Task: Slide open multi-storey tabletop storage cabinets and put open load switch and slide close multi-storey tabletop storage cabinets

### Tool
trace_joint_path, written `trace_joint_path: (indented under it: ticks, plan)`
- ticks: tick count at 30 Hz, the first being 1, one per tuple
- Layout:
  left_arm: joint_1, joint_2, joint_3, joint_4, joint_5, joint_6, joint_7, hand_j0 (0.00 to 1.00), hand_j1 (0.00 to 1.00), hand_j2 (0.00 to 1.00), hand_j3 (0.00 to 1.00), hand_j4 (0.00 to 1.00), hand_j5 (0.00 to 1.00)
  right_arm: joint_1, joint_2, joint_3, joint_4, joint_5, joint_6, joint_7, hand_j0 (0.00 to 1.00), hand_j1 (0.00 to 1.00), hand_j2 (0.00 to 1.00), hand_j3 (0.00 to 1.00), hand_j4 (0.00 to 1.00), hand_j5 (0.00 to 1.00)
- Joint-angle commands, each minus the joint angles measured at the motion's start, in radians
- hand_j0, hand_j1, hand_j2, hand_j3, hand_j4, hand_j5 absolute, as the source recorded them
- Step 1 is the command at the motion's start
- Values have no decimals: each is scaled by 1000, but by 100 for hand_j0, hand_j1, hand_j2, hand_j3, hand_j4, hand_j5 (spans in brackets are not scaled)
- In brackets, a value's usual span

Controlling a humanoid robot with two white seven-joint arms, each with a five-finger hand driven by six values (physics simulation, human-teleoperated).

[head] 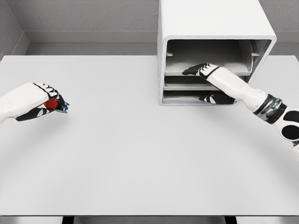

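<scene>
Load switch (52, 103), small, red and probably light and rigid, sits pinched in the left hand's (39, 105) fingers over the table (149, 158); right hand (200, 70), fingers extended flat, reaches into the cabinet (210, 28).

The storage cabinet (215, 28) is a white box w/ rounded corners, standing upright. Its front is open & shows grey shelves stacked inside, top space biggest, lower ones thin. The load switch (55, 103) is a small red thing w/ a blue-green tip. It's far left of the cabinet, well apart from it, and only partly seen, so its shape is hard to tell.
</scene>
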State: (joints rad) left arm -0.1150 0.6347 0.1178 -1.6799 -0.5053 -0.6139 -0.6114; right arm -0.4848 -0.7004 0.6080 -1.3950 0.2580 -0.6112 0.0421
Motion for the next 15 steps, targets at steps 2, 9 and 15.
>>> trace_joint_path:
  ticks: [2, 9, 15]
  plan:
    - [-2, -29, -1, -9, 7, 3, 1, 50, 50, 50, 50, 50, 50, 2, -11, -2, -7, -6, 0, -1, 89, 89, 89, 89, 89, 89]
    - [0, -47, -1, -37, 5, 3, 1, 50, 50, 50, 50, 50, 50, 28, -34, -5, -9, -14, 0, -2, 93, 93, 93, 93, 93, 93]
    - [0, -49, -1, -40, 5, 3, 1, 50, 50, 50, 50, 50, 50, 67, -62, -33, -58, -17, 0, -2, 94, 94, 94, 94, 94, 94]
